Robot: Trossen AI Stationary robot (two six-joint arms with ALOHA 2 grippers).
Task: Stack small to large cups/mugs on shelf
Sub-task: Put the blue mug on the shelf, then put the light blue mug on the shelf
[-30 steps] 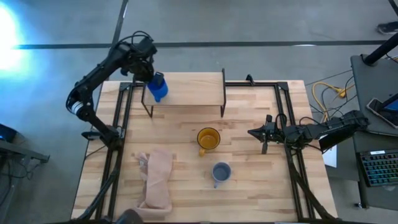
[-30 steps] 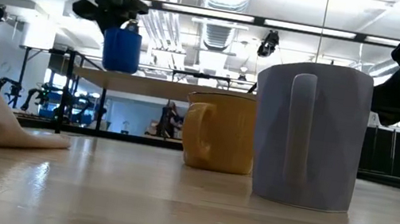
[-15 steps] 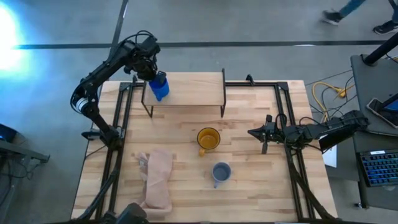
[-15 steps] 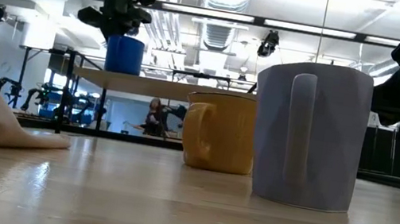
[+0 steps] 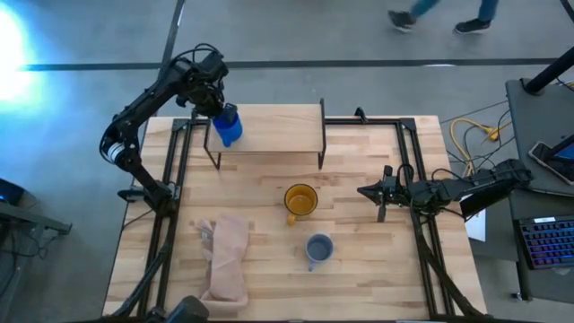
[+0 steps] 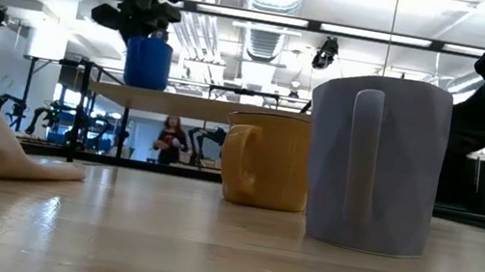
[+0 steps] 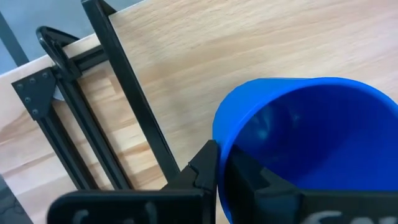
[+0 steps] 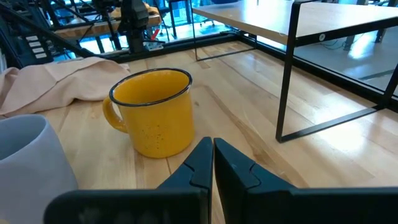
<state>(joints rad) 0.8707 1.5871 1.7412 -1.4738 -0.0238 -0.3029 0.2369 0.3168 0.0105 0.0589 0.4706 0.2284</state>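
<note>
blue mug [image 5: 229,126]: clamped by the rim in the left gripper [image 5: 218,109] fingers over the shelf [image 5: 278,127] left end, set down on the board; not yet released. yellow mug [image 5: 300,200] and grey mug [image 5: 318,248]: unmoved mid-worktop. right gripper [image 5: 369,191]: fingers closed, empty, idle near the right edge.

No text, label, brand, number or sign can be read anywhere: the mugs, the shelf, the table and the arms show no legible lettering.

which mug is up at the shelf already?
The bright blue mug, clamped at its rim by the left pincer at the shelf's left end. The yellow mug and grey mug stand on the tabletop.
</note>
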